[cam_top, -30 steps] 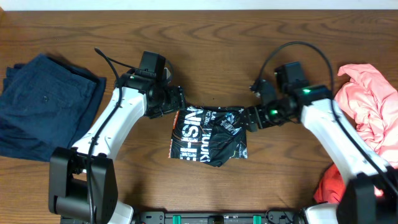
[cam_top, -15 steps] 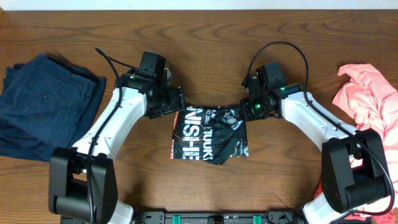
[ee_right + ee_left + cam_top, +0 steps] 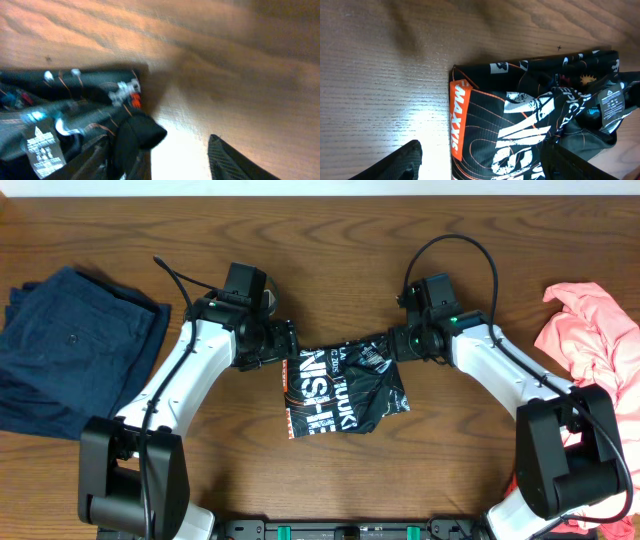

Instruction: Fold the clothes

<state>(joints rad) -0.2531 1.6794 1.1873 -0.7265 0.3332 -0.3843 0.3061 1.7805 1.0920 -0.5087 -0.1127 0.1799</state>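
The black jersey (image 3: pixel 340 392) with white lettering lies crumpled and partly folded at the table's middle. My left gripper (image 3: pixel 289 346) is at its upper left corner. In the left wrist view its fingers (image 3: pixel 485 161) are wide apart and straddle the jersey's (image 3: pixel 520 115) edge with the orange strip. My right gripper (image 3: pixel 393 345) is at the jersey's upper right corner. Its fingers (image 3: pixel 167 157) are apart, with a black fold of the jersey (image 3: pixel 75 110) against the left finger and bare table between them. The coral-pink garment (image 3: pixel 592 345) lies heaped at the right edge.
A folded navy garment (image 3: pixel 70 350) lies at the left side of the wooden table (image 3: pixel 330 240). More coral-pink cloth (image 3: pixel 530 475) hangs by the front right edge, under the right arm.
My right gripper has moved away from me and down onto the jersey's upper right corner. The jersey's right side has shifted and spread to the right. The left arm has stayed put.
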